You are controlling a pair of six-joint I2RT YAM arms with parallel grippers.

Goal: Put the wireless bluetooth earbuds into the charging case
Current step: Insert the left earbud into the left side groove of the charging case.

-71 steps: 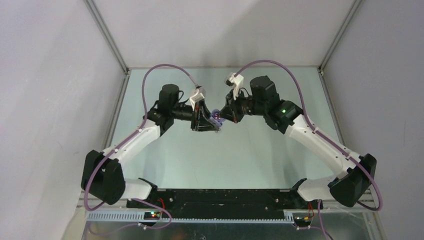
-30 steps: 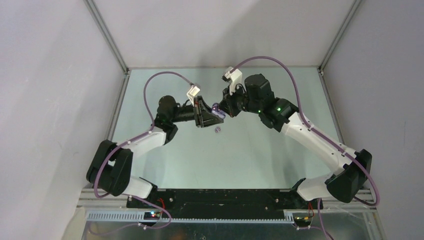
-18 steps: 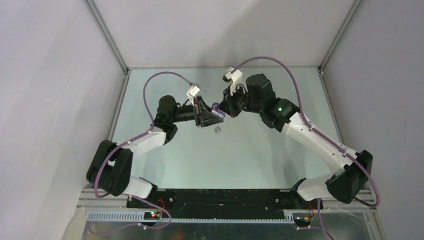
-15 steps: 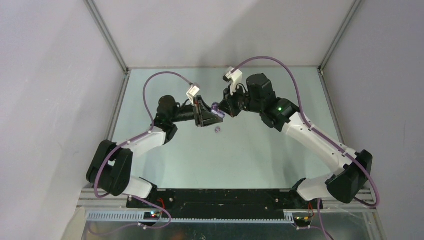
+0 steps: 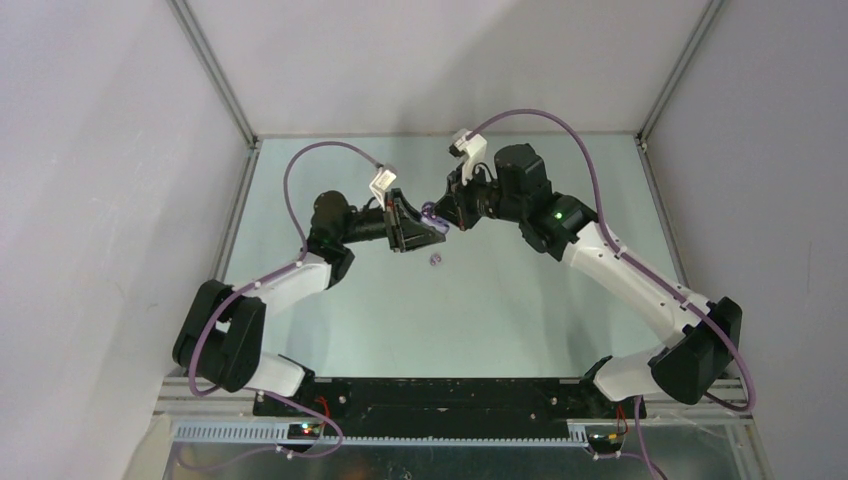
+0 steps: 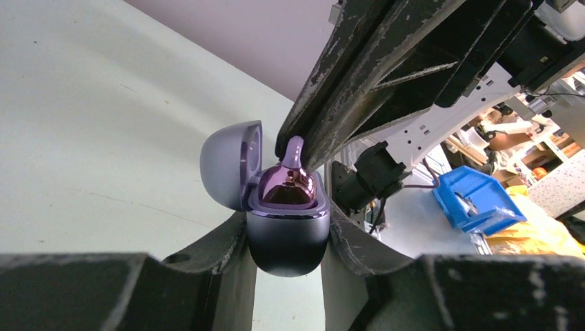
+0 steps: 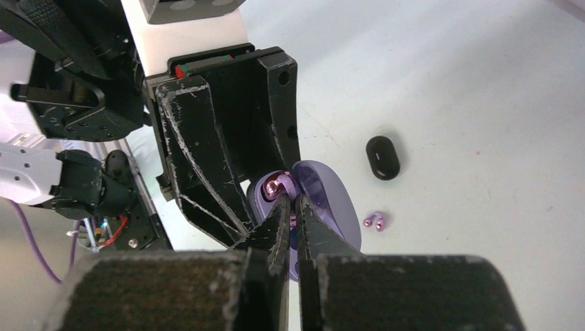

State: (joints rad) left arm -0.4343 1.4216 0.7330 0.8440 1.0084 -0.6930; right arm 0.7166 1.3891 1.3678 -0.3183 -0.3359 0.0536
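Where the two arms meet over the table: left gripper point(image 6: 286, 222) clamps the charging case point(image 6: 284, 249) by its sides, lid point(image 6: 224, 165) swung open.
Right gripper point(image 7: 291, 200): pinched tight on the stem of a lilac earbud point(image 6: 290, 185), whose body sits in the case's mouth.
Table point(image 7: 483, 103): second lilac earbud point(image 7: 376, 221) and black oval piece point(image 7: 383, 157) lie loose, near each other.

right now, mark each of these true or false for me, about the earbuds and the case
The left hand grips the charging case. True.
The case's lid is shut. False: the lid stands open.
The right hand pinches a lilac earbud at the case's mouth. True.
The table holds no loose earbud. False: a second lilac earbud lies on it, near a black oval piece.
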